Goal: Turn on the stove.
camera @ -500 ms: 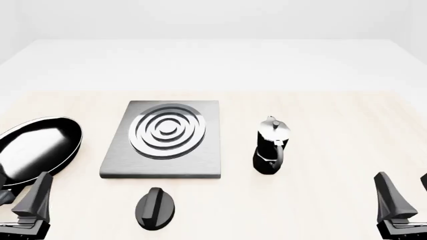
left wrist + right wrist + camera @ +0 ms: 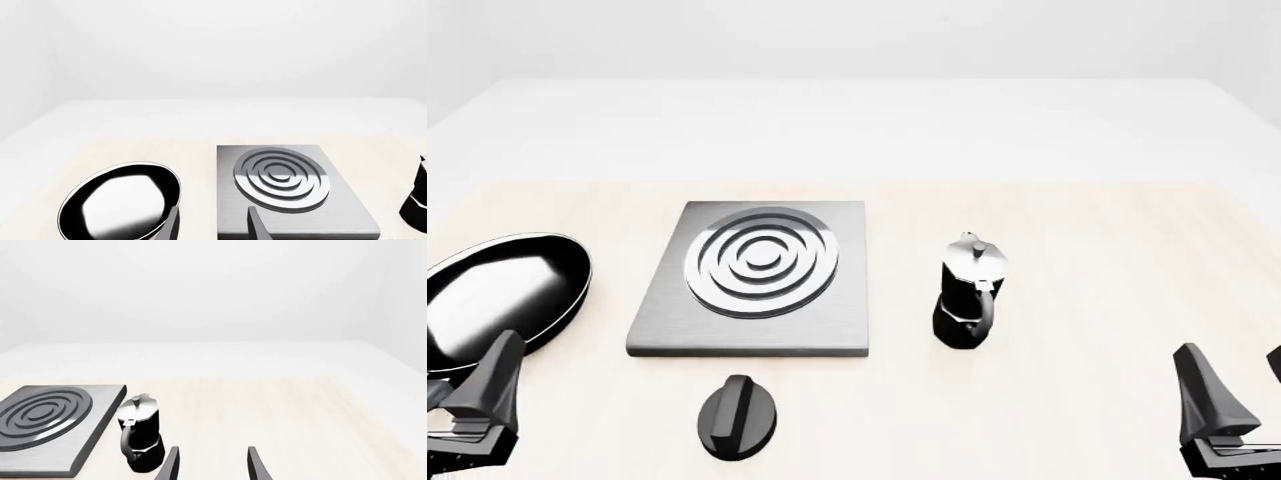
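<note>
Two grippers sit low at the near edge of the table (image 2: pixel 1068 220), one in each corner of the front view, and neither touches anything. The left gripper (image 2: pixel 457 420) has its fingers spread with empty air between them — the left wrist view shows the two fingertips (image 2: pixel 170 225) apart, framing the gap between the frying pan (image 2: pixel 494 295) and the stove (image 2: pixel 754 285). The right gripper (image 2: pixel 1228 420) is likewise spread and holding nothing, its fingertips (image 2: pixel 257 465) apart in the right wrist view, with the moka pot (image 2: pixel 968 295) standing upright just beside the stove's right edge. The stove lies flat in the left-centre of the table, its concentric burner rings (image 2: pixel 761 262) facing up. Its round black ridged knob (image 2: pixel 737 417) rests separately on the wood, just in front of the stove's near edge, well apart from both grippers but closer to the left one. The frying pan lies left of the stove, near the left gripper.
</note>
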Motion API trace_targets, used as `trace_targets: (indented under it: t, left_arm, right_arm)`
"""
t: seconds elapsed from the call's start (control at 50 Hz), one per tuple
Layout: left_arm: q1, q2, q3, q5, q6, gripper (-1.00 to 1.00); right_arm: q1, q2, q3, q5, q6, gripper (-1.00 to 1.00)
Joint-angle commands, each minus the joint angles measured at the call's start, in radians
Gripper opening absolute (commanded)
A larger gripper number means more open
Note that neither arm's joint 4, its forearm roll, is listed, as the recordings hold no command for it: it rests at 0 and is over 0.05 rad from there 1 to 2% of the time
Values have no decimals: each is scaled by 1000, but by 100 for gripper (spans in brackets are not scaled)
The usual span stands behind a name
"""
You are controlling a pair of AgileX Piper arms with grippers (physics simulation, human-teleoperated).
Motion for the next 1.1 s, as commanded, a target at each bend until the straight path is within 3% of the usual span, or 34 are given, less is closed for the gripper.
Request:
trace_targets:
  t: [0.02,0.12,0.32,0.36,0.58,0.8,1.1]
  left_arm:
    - [-8,106,-72,36,-18,100]
    - [-50,124,-138,99,-24,100]
    - [-136,311,-268,118,-14,100]
    - [-139,341,-292,129,10,100]
    - [-182,459,-414,191,-8,100]
    - [-247,581,-502,223,-16,100]
    - [-333,684,-554,269,-49,100]
  right_arm:
    - [0,0,0,1,0,100]
    - [0,-2,0,3,1,100]
    - [0,2,0,-1,1,100]
    - [0,5,0,-5,1,100]
    - [0,5,0,-4,1,100]
    - [0,9,0,-8,0,100]
    - [-1,6,-1,-4,1,100]
